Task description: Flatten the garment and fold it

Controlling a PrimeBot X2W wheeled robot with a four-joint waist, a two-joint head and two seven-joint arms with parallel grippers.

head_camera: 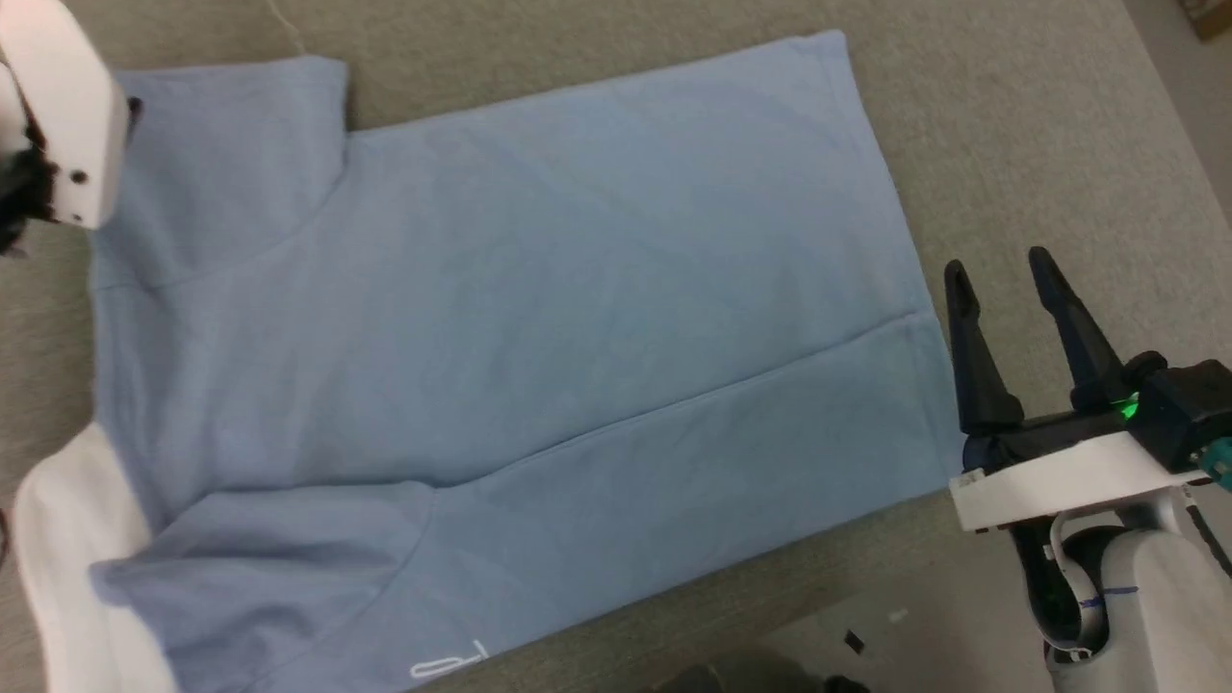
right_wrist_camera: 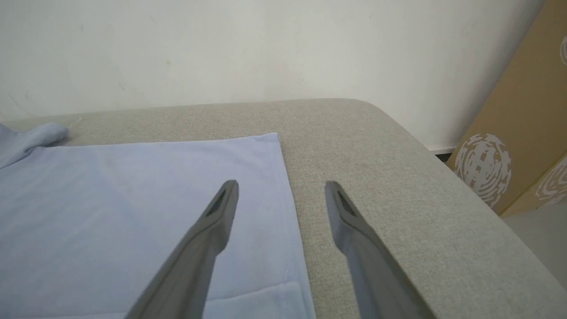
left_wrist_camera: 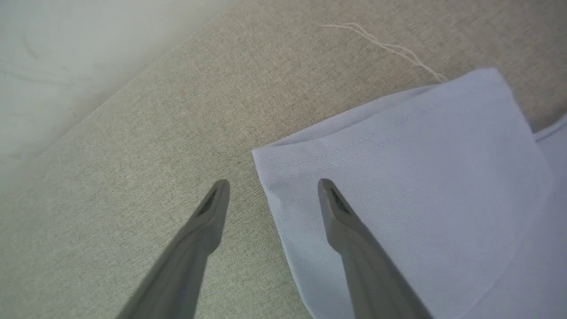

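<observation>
The garment [head_camera: 520, 289], a light blue shirt, lies spread on a beige cloth surface [head_camera: 1011, 115], its near long side folded over the body. White collar [head_camera: 58, 539] shows at the lower left, and a small white logo [head_camera: 448, 662] at the bottom edge. My right gripper [head_camera: 1001, 269] hovers open just right of the hem; in the right wrist view [right_wrist_camera: 281, 186] one finger is over the garment [right_wrist_camera: 110, 199], the other over bare surface. My left gripper [left_wrist_camera: 272, 186] is open and straddles the edge of a sleeve [left_wrist_camera: 421, 177]. Nothing is held.
A pale wall [right_wrist_camera: 266, 44] runs behind the surface. Cardboard boxes [right_wrist_camera: 522, 133] lean past its rounded right corner. A loose white thread [left_wrist_camera: 385, 46] lies beyond the sleeve. My left arm's white wrist [head_camera: 67, 125] covers the top left corner of the head view.
</observation>
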